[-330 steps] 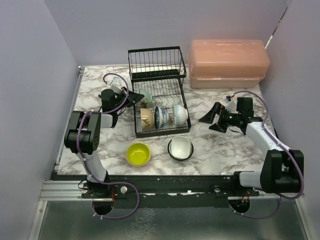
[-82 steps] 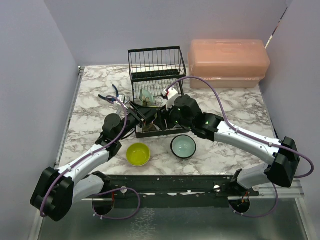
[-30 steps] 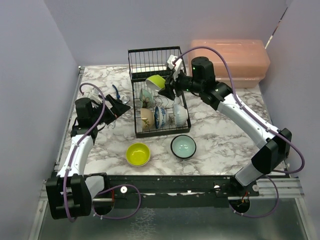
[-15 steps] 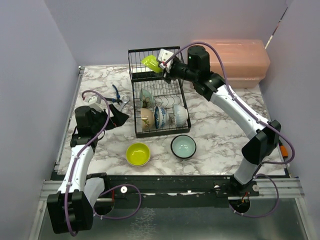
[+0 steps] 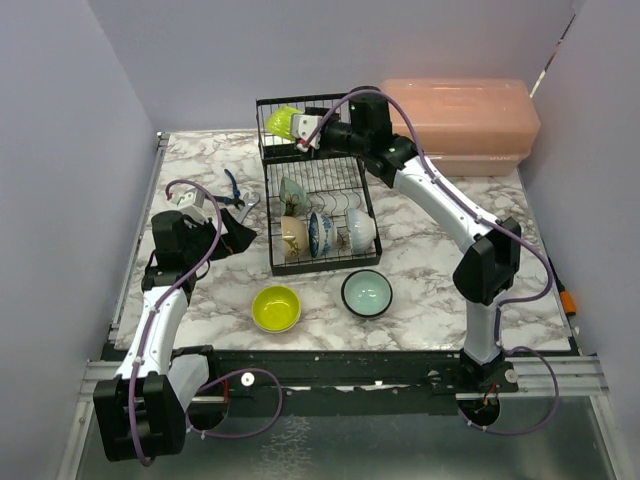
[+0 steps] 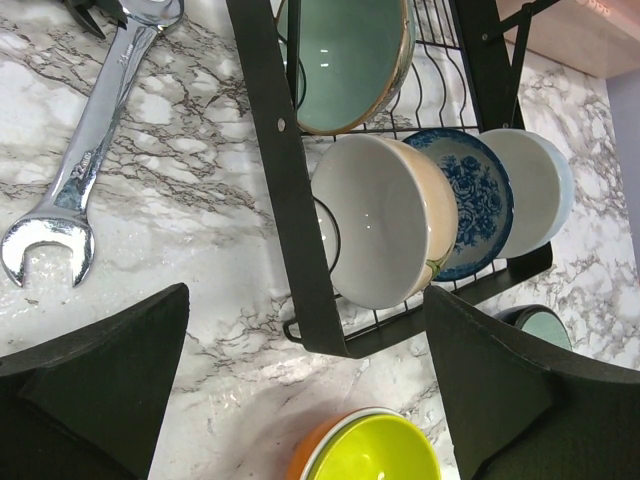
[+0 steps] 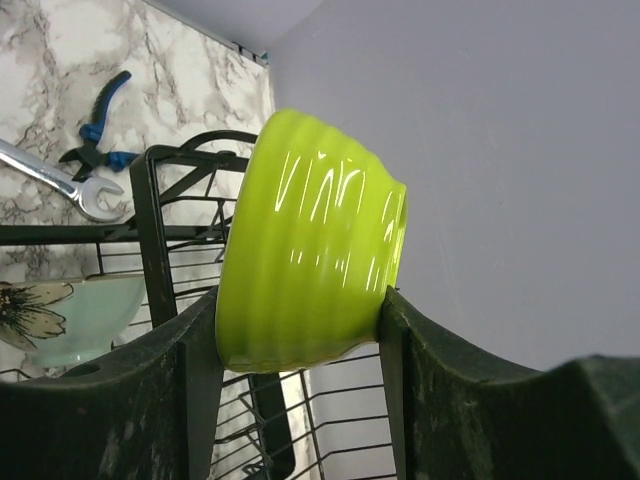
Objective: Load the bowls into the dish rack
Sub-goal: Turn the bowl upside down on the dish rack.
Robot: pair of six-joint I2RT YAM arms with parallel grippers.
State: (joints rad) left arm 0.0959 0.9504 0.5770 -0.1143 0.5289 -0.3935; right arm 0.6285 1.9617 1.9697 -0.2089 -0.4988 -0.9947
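Yellow-green bowl [image 7: 310, 245]: your right gripper [image 5: 300, 130] clamps it, tipped on its side, over the dish rack [image 5: 318, 267]'s upper basket.
Left gripper [image 5: 233, 235]: spread wide, nothing in it, low over the marble table [image 5: 180, 180] beside the rack.
Lower slots: beige-patterned bowl [image 6: 385, 225], blue-patterned bowl [image 6: 470, 205] and white bowl [image 6: 535, 190], all on edge.
Front of rack: second yellow-green bowl [image 5: 276, 307] and teal bowl [image 5: 366, 293] on the table.

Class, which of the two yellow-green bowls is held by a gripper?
The ribbed bowl, sideways in the right gripper over the dish rack; the second bowl rests upright on the table.
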